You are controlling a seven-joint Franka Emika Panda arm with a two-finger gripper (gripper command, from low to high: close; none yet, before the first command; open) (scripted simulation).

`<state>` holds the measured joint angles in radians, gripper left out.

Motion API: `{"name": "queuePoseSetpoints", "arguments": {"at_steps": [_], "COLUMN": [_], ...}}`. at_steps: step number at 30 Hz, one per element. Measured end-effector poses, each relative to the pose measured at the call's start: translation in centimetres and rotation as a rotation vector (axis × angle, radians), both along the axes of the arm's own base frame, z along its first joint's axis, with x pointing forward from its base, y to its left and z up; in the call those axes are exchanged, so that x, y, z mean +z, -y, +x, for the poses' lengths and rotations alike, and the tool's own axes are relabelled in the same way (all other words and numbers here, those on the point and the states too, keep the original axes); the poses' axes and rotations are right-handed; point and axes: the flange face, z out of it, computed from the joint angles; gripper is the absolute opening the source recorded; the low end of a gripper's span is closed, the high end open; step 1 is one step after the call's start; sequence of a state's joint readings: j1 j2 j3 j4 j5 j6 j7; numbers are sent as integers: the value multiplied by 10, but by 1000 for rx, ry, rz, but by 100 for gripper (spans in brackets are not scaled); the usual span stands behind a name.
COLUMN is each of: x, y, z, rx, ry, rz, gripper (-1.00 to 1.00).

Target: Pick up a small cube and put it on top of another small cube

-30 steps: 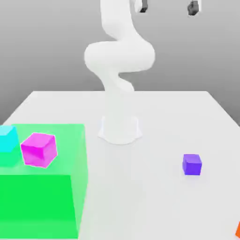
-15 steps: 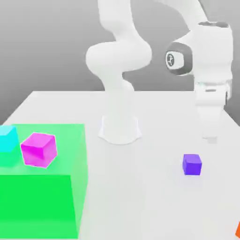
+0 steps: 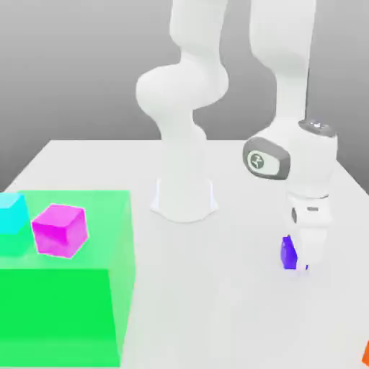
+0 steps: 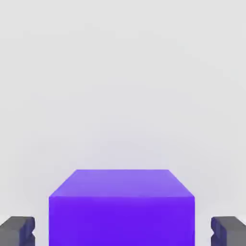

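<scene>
The small purple cube [image 3: 287, 253] rests on the white table [image 3: 216, 310], toward the exterior view's right. My gripper [image 3: 301, 264] has come down over it and covers most of it in that view. In the hand view the purple cube [image 4: 122, 211] lies between my two dark fingertips [image 4: 17, 230]. A strip of bare table shows on each side between cube and finger, so the gripper [image 4: 123, 231] is open around the cube and not touching it.
A translucent green block [image 3: 68, 295] fills the exterior view's lower left, with a magenta cube [image 3: 60, 229] and a cyan cube [image 3: 11, 212] on it. My arm's base [image 3: 184, 196] stands mid-table. An orange object [image 3: 365, 353] sits at the lower right edge.
My hand dropped from high above the table down onto the purple cube, and now straddles it. The cube stayed where it was.
</scene>
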<state>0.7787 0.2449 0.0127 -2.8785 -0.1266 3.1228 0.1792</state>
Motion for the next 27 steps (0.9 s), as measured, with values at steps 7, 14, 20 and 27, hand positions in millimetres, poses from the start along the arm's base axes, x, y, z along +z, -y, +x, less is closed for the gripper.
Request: {"name": "queuePoseSetpoints", "arguments": {"at_steps": [7,14,20,27], "x": [21,67,81,96], "y": [-1,-9,-39,-67], "z": [2,16,82,159], "rx": [1,-31,-159,-305], "ry": [1,5,17,17], "rz": [-1,-5,-18,-19], "gripper": [-100,-100,-100,-100]}}
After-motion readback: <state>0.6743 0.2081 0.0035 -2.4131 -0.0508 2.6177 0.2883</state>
